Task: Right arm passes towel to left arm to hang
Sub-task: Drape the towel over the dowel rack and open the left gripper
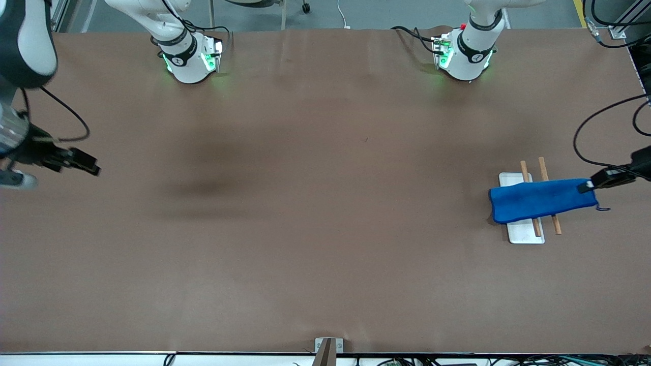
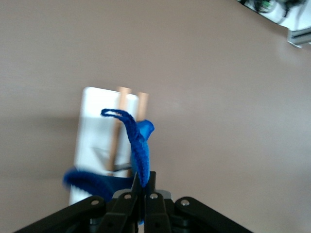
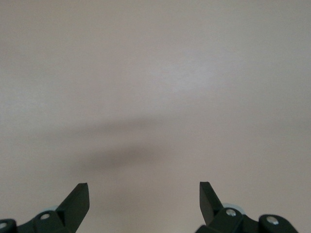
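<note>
The bright blue towel (image 1: 541,200) lies draped across two wooden rods (image 1: 549,195) of a rack at the left arm's end of the table. My left gripper (image 1: 586,186) is shut on the towel's edge at that end; a short loop hangs below. In the left wrist view the towel (image 2: 138,145) rises from my shut left gripper (image 2: 144,187), its loop curling at the top. My right gripper (image 1: 91,166) is open and empty over bare table at the right arm's end; the right wrist view shows its gripper (image 3: 145,201) with fingers wide apart above brown table.
The rack's white base plate (image 1: 524,231) sits under the rods, also seen in the left wrist view (image 2: 92,126). Black cables trail at the table edge near the left arm. A small metal bracket (image 1: 328,345) sits at the table's front edge.
</note>
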Action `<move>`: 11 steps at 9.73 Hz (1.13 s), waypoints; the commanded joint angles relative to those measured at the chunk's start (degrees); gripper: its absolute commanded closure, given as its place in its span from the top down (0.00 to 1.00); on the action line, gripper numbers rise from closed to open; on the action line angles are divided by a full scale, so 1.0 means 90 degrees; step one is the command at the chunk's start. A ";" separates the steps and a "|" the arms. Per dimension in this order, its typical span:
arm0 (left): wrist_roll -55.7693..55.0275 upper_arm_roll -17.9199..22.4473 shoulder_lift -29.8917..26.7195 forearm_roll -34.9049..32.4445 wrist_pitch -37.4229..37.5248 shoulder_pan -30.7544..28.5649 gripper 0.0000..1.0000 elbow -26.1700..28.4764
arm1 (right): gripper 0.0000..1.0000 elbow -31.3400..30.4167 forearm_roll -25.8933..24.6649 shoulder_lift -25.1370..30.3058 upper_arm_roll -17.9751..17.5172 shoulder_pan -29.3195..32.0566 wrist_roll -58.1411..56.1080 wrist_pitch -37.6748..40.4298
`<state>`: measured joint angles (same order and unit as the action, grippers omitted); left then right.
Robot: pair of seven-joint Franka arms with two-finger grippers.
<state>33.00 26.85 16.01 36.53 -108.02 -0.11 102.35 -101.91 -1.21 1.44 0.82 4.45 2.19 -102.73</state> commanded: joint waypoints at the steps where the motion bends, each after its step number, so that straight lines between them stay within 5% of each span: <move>1: 0.0695 0.0453 0.0495 -0.0113 -0.0010 0.0032 0.01 -0.0259 | 1.00 0.0489 -0.0217 0.0240 0.0377 -0.0075 0.0012 0.0658; 4: 0.1118 0.0718 0.1032 -0.0055 -0.0019 0.0022 0.06 -0.0552 | 1.00 0.1272 -0.0198 0.0211 0.0417 0.0023 -0.0009 0.0973; 5: 0.1021 0.0718 0.1120 -0.0064 -0.0019 0.0080 0.38 -0.0552 | 1.00 0.1555 -0.0208 0.0211 0.0408 0.0013 0.0001 0.1313; 6: 0.0982 0.0718 0.1141 -0.0074 -0.0097 0.0129 0.99 -0.0572 | 1.00 0.1655 -0.0188 0.0211 0.0407 0.0023 -0.0095 0.1713; 11: 0.0377 0.0689 0.0840 -0.0345 -0.0703 0.0401 1.00 -0.0943 | 1.00 0.1568 -0.0188 0.0211 0.0407 0.0033 -0.0214 0.1573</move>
<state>38.03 32.79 24.27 35.83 -113.45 1.63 93.17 -88.17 -2.38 3.70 4.60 4.57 0.75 -87.34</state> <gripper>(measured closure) 0.110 0.000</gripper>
